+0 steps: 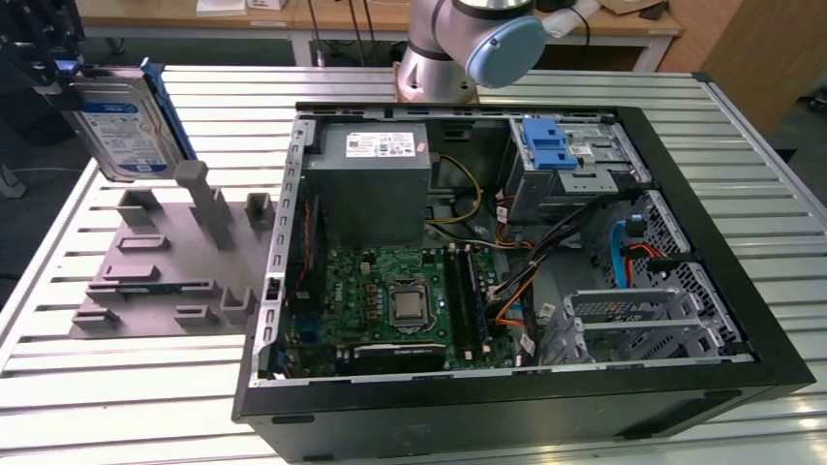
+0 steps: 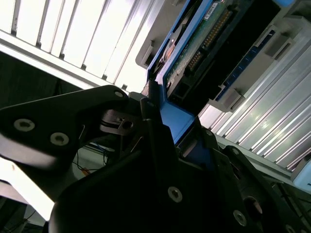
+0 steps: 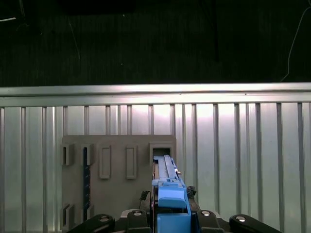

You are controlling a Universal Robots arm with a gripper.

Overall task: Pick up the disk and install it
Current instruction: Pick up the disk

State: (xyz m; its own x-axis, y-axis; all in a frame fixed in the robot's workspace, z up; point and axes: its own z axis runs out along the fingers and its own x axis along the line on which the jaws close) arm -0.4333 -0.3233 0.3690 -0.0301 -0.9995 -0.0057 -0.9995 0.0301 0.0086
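Note:
The disk [image 1: 119, 131], a silver hard drive with a white-and-blue label in a blue bracket, hangs on edge at the exterior view's far left, lifted above the grey holder block [image 1: 155, 262]. My gripper [image 1: 61, 76] is shut on its top end. In the first wrist view the blue bracket of the disk [image 3: 167, 191] runs out from between my gripper's [image 3: 170, 218] fingers, above the holder's [image 3: 116, 179] slots. The second wrist view shows the disk's [image 2: 194, 53] circuit-board side clamped in the gripper [image 2: 170, 133].
An open computer case [image 1: 672, 194] lies on the slatted metal table [image 1: 130, 407], with a grey power supply [image 1: 375, 184], a motherboard [image 1: 401, 300], a blue latch [image 1: 545, 145] on the drive bay and a metal drive cage [image 1: 640, 320]. The arm's base [image 1: 452, 58] stands behind the case.

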